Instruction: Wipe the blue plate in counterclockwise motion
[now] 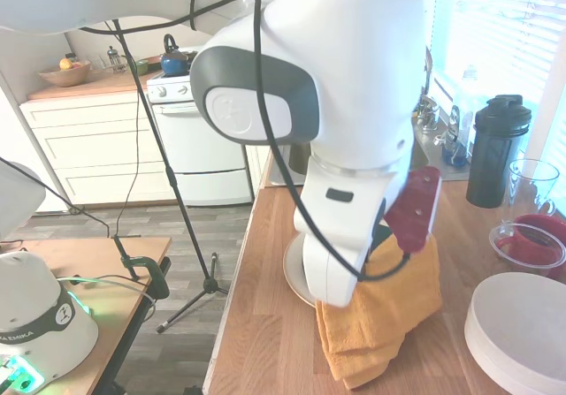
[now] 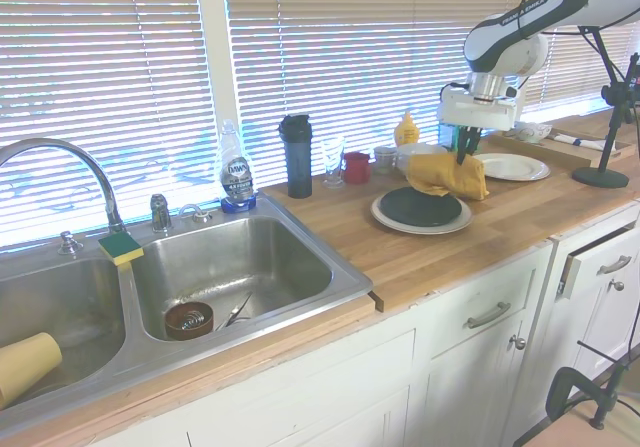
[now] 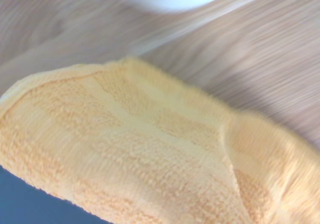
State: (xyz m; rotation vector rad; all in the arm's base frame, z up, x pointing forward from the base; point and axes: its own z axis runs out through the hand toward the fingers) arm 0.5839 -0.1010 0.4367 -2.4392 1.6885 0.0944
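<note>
In the first exterior view, the white arm hides the gripper and all but a cream rim (image 1: 292,276); an orange terry towel (image 1: 380,320) hangs above the wooden counter (image 1: 265,342). In the second, we see the gripper (image 2: 466,151) pinching the towel (image 2: 447,173) above the flat dark teal-blue plate (image 2: 420,207). The wrist view blurs.

Your glossy white Franka arm (image 1: 354,103) with rounded grey joint caps, black cable trailing down its casing, dark-red plate at the wrist, black lettering along one link
</note>
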